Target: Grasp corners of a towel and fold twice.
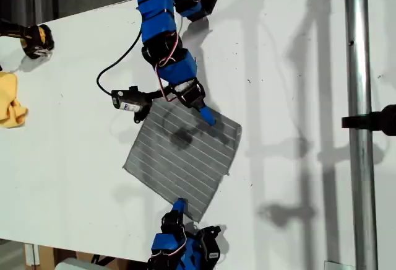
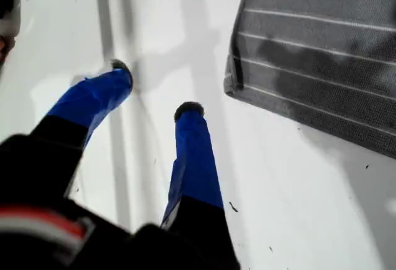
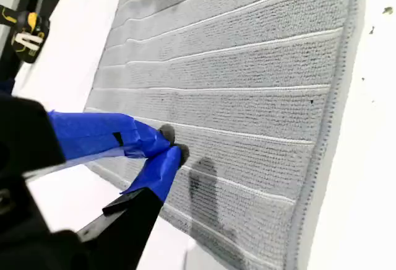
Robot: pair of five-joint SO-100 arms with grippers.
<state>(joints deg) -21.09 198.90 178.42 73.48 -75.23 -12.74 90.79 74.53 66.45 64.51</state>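
Closest in the first wrist view are the two blue-taped fingers of my first gripper, spread apart with nothing between them, above the bare white table. The grey striped towel lies just beyond them, one hemmed corner nearest the fingertips and a dark shadow across its stripes. In the second wrist view, my second gripper has its fingertips pressed together over the towel near one edge. The cloth lies flat and I see none of it pinched. A yellow and black tool sits far behind. In the exterior view the towel lies spread as a diamond mid-table, one arm reaching over its upper part, the other at its lowest corner. A yellow cloth lies at the exterior view's left, well apart.
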